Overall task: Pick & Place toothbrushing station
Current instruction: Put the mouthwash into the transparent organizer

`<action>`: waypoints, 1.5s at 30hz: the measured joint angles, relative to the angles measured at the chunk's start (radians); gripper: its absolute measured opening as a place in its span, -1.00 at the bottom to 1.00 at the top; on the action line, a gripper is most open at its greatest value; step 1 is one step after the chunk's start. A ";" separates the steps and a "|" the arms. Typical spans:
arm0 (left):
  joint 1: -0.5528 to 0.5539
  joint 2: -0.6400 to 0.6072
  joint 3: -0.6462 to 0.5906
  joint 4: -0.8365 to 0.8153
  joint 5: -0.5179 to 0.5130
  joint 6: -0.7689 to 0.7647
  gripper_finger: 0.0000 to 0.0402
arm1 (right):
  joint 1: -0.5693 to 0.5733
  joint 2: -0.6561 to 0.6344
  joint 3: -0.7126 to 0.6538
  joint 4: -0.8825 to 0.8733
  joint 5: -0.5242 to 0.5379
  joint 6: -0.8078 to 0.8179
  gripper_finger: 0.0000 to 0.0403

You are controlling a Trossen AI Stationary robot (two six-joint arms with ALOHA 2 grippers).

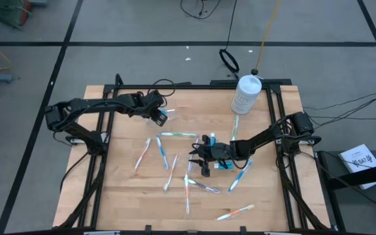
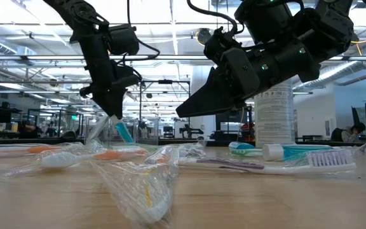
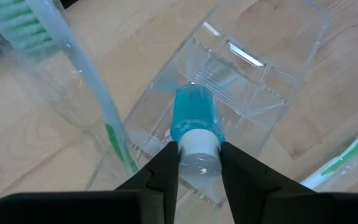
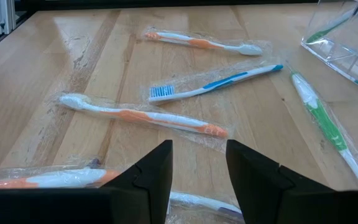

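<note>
My left gripper [image 1: 160,116] is at the table's far left, over a small clear plastic cup [image 3: 253,87], and is shut on a short teal toothpaste tube [image 3: 193,118]. A green toothbrush in its wrapper [image 3: 86,93] stands in the cup. The cup and tube also show in the low view [image 2: 100,130] [image 2: 123,131]. My right gripper [image 1: 196,155] is open and empty, low over the table's middle, with wrapped toothbrushes ahead of it: three orange [image 4: 145,116], one blue [image 4: 216,82], one green [image 4: 325,124]. More teal tubes [image 1: 224,164] lie beside it. My left gripper pinches the tube's white cap [image 3: 199,148] between its two fingers [image 3: 166,168]. The fingers come from above, slanting down. The tube hangs below them, tilted, its flat teal end down inside the cup's open top. Whether that end touches the cup I cannot tell.
A large white bottle [image 1: 246,94] stands at the far right. Several wrapped toothbrushes lie scattered over the wooden table's middle and near side [image 1: 170,173] [image 1: 237,212] [image 1: 142,153]. Dark frame rails run along both table sides [image 1: 103,163].
</note>
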 joint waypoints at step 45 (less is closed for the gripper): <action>0.077 0.161 0.310 -0.431 0.069 0.528 -0.47 | -0.001 0.000 0.000 0.023 0.000 -0.037 -0.30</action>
